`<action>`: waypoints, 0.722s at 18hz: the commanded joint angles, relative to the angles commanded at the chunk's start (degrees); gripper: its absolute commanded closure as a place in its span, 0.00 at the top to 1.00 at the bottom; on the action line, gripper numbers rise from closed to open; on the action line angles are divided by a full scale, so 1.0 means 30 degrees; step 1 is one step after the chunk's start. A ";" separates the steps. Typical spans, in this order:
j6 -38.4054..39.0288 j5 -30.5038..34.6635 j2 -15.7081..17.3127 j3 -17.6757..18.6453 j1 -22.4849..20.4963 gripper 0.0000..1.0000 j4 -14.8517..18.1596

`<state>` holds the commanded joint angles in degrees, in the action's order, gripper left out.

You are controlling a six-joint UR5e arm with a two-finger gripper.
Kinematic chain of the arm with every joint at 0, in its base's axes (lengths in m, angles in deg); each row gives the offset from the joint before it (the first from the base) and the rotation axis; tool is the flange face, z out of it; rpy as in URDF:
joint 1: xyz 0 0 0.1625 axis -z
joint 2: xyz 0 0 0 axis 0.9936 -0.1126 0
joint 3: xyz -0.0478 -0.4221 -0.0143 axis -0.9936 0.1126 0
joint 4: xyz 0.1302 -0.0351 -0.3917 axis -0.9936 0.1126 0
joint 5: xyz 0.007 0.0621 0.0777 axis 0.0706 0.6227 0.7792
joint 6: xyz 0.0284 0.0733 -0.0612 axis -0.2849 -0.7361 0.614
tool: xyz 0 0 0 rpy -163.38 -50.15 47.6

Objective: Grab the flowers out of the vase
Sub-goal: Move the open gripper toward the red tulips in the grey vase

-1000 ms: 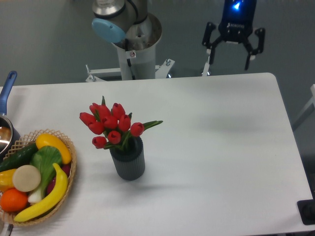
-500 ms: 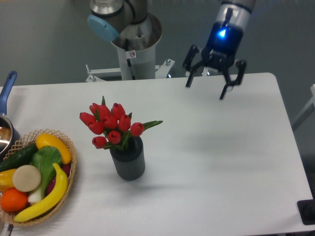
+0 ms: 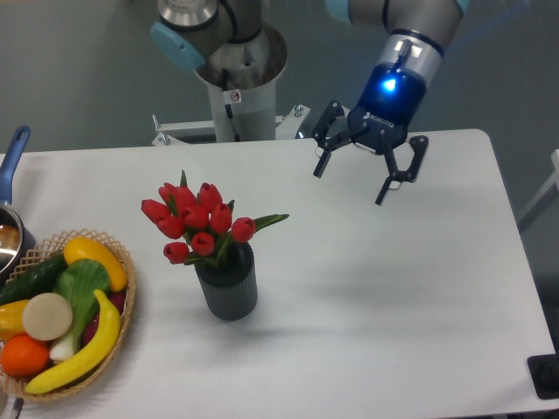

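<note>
The hand (image 3: 349, 185) hangs open in the upper right of the frame, well apart from the flowers (image 3: 197, 221) standing in the vase (image 3: 227, 285) at centre left.

You've got a white bench (image 3: 393, 288) w/ rounded far-right corner. Standing on it, left of centre: dark grey ribbed vase (image 3: 227, 285), upright, holding the flowers (image 3: 196, 223). At the near-left edge sits a woven basket (image 3: 122, 332) of fruit & veg, partly cut off by the frame. Just beyond it, a pot (image 3: 10, 240) w/ blue handle at the left edge.
</note>
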<state>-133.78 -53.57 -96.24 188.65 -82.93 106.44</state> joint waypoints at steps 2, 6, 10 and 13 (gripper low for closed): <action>-0.0028 0.0204 -0.0059 0.0029 0.0058 1.00 -0.0029; -0.0233 0.0992 0.0262 0.0760 0.0146 1.00 -0.0146; -0.0380 0.3333 0.0614 0.1113 0.1051 1.00 -0.0146; -0.0409 0.4101 0.0673 0.1726 0.1757 1.00 -0.0146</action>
<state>-135.01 -41.27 -94.22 193.83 -77.66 106.00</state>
